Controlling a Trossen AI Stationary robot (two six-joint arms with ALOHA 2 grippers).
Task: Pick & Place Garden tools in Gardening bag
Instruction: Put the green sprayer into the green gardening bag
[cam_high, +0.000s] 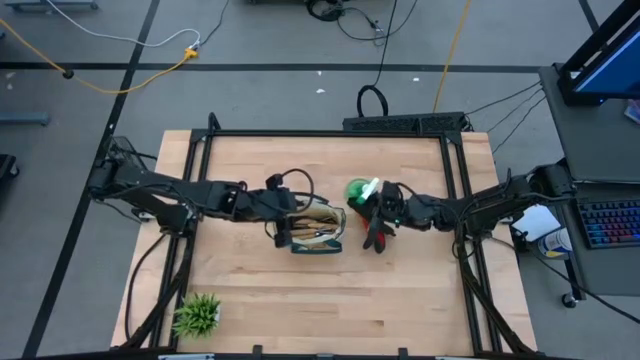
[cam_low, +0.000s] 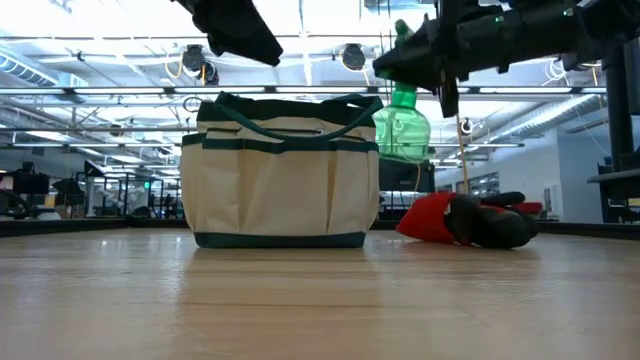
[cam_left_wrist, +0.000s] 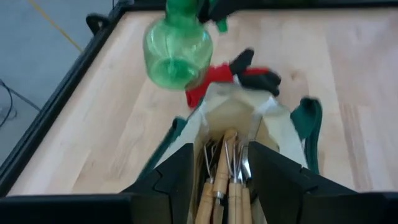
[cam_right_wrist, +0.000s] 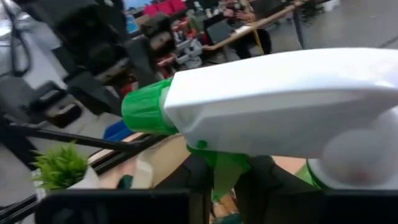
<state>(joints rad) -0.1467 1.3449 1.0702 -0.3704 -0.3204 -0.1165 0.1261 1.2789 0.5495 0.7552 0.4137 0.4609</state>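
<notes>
Right tool (cam_high: 385, 205) held spray bottle (cam_low: 402, 125) by its head, just beside the bag (cam_low: 281, 180); should centre over opening before lowering. Left tool (cam_high: 283, 215) partly open above the bag.

The high camera is looking straight down on the whole table (cam_high: 400, 300), while the low camera is sitting at tabletop height, facing level across the boards toward the room, close to the gardening bag (cam_low: 280, 175). The left wrist camera is looking down into that bag, and the right wrist camera is pressing close against the spray bottle (cam_right_wrist: 280, 106). All four views are sharing the bottle; all four are sharing the bag.
</notes>
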